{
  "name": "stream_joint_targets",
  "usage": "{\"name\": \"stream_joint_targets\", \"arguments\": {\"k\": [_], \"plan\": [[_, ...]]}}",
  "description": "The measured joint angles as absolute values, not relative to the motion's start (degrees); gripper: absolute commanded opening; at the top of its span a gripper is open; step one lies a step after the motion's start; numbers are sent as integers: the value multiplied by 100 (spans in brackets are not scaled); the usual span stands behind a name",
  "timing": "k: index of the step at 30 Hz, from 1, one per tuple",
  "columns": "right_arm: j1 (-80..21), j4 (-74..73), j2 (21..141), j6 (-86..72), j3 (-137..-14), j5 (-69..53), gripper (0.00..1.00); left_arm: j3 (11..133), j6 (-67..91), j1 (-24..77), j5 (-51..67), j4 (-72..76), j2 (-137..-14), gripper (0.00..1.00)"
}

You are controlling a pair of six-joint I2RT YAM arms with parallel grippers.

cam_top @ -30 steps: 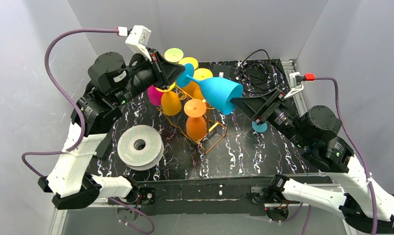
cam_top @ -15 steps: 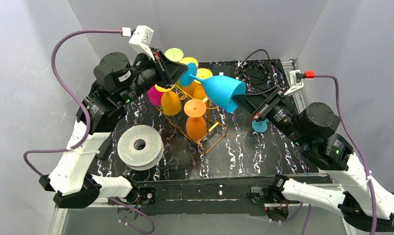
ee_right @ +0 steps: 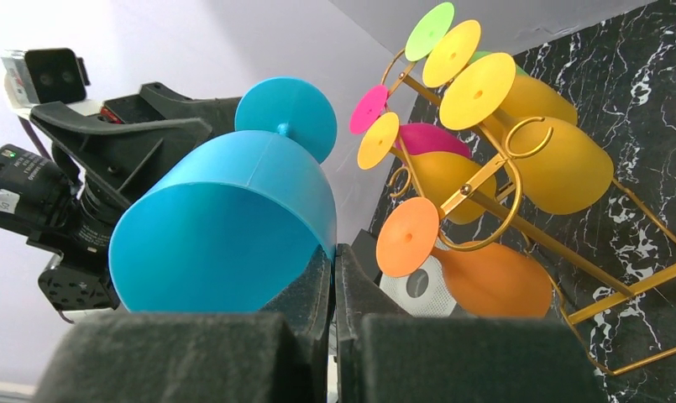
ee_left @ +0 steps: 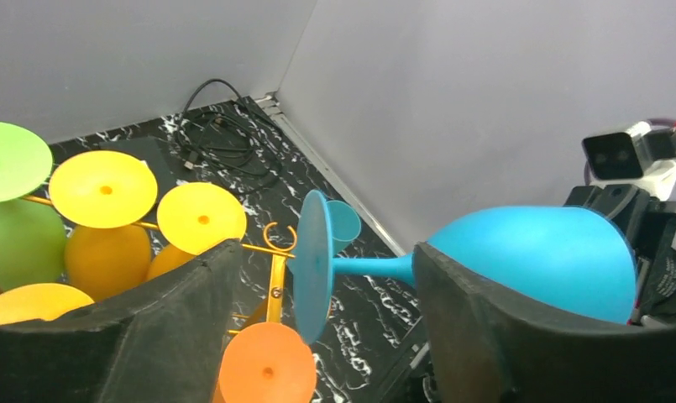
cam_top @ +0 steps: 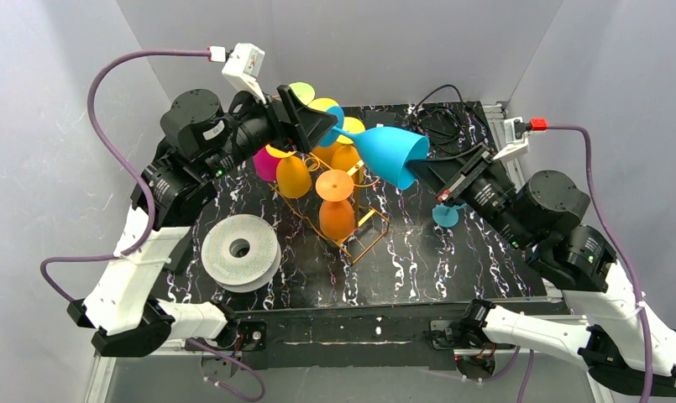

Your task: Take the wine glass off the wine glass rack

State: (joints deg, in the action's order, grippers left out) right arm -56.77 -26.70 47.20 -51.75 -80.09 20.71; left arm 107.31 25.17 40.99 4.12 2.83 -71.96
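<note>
A sky-blue plastic wine glass (cam_top: 390, 154) hangs in the air on its side, above the rear part of the thin orange-gold wire wine glass rack (cam_top: 366, 233) and clear of its curled loop holders. The glass's round foot points toward the left arm and its open bowl toward the right arm.

The right gripper (cam_top: 420, 174) is closed on the glass. In the right wrist view its two black fingers (ee_right: 313, 290) pinch the rim of the bowl between them and carry the glass.

The left gripper (cam_top: 324, 128) is open, above the rear part of the rack. In the left wrist view the blue foot stands edge-on between its spread fingers (ee_left: 179, 323), with a plain gap to the finger nearer the rack. The stem runs behind the other finger, so contact there cannot be told.

Orange (cam_top: 337, 208), yellow (cam_top: 293, 176), magenta (cam_top: 265, 164) and green (cam_top: 301, 92) plastic wine glasses hang bowl-down on the rack, their flat feet resting on the loops. The rack stands on a black, white-veined tabletop (cam_top: 418, 260). A round white filament spool (cam_top: 240, 250) lies flat to the rack's left, near it. A tangle of black cable (cam_top: 439, 117) lies behind and to the right of the rack.
</note>
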Motion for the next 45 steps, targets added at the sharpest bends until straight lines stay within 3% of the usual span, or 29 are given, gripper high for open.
{"name": "stream_joint_targets", "arguments": {"k": [1,2,8,15,25,33,40,45], "plan": [[-5677,-2733,4720,-5186,-8068,2108,1,10755,2482,4099,425,263,-7203,96],[-5677,-2759,4720,-5188,-8112,2139,1,10818,2447,4099,436,220,-7227,98],[-5677,-3251,4729,-5172,-8685,2484,1,11513,2134,4099,639,-128,-7463,98],[-5677,-4471,5019,-5251,-10261,3293,1,12545,2051,4101,283,-1271,-7666,98],[-5677,-7030,5594,-5876,-11843,4239,1,12525,2473,4099,71,-2495,-7395,98],[-5596,-8621,6143,-6305,-11876,4283,1,12510,2792,4099,-158,-3774,-7004,98],[-4082,-8818,6423,-6034,-11183,2947,1,12352,2899,4099,-366,-4766,-6593,98],[-3686,-8722,6528,-5778,-10464,2226,1,11994,2904,4099,-397,-5109,-6337,98]]}}
